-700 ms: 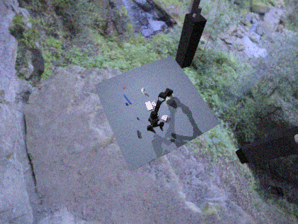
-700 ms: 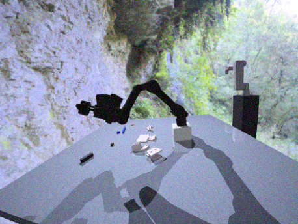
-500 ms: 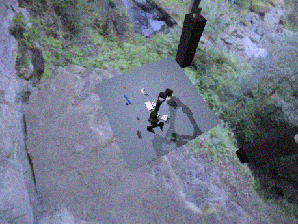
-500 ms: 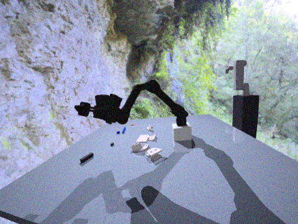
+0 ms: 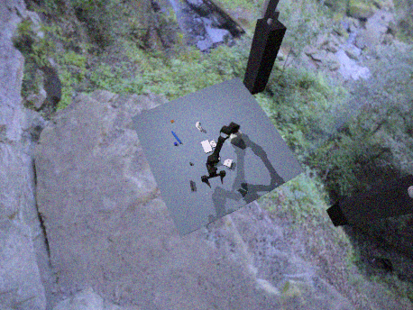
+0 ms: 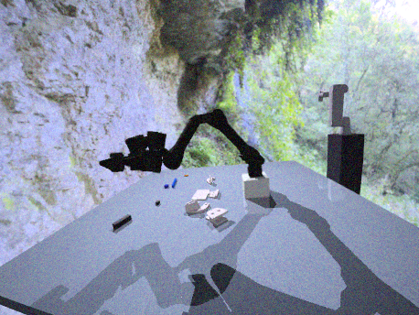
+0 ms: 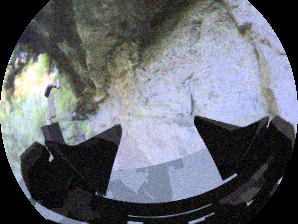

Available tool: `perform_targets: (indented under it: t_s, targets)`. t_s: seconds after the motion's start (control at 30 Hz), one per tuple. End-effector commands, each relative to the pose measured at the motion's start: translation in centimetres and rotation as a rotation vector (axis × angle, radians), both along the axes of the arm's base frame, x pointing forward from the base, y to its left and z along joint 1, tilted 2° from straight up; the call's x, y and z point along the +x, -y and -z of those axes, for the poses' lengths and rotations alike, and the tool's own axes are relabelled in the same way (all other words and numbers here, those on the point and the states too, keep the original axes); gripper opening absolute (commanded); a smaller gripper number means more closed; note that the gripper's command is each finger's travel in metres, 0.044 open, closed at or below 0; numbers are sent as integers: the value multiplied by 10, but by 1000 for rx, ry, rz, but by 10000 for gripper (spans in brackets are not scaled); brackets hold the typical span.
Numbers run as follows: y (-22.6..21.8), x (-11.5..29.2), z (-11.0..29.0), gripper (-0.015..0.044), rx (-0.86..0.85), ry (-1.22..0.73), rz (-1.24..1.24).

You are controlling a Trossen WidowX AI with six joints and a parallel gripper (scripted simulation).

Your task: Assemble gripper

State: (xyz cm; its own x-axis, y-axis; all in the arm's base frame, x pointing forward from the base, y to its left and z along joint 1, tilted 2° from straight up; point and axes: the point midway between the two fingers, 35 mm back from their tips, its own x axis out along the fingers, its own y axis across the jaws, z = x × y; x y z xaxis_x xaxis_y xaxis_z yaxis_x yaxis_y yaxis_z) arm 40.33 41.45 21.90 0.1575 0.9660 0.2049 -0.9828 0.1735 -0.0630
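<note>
I'm hovering the wide-spread, empty gripper [image 5: 215, 182] [image 6: 102, 163] [image 7: 158, 124] high; pale plate [image 5: 206, 146] [image 6: 200, 194] is lying back toward the base block [image 5: 233, 135] [image 6: 256, 188].

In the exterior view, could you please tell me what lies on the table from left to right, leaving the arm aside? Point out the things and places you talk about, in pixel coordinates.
Black block [image 5: 191, 185] [image 6: 122, 222], small dark piece [image 5: 191, 164] [image 6: 157, 202], small blue piece [image 5: 176, 144] [image 6: 166, 186], blue rod [image 5: 176, 137] [image 6: 174, 183].
Further right, the pale parts overlap sideways.

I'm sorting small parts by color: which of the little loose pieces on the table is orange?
The tiny one beyond the blue stick; no other is orange.
</note>
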Motion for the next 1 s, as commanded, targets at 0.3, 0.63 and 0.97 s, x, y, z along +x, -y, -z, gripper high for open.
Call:
perform_targets:
  t_s: [0.3, 0.63, 0.97]
  targets:
    - [6, 15, 18, 440, -104, -205, 101]
    - [15, 21, 40, 440, -204, -358, 185]
    - [29, 21, 64, 440, -314, -503, 271]
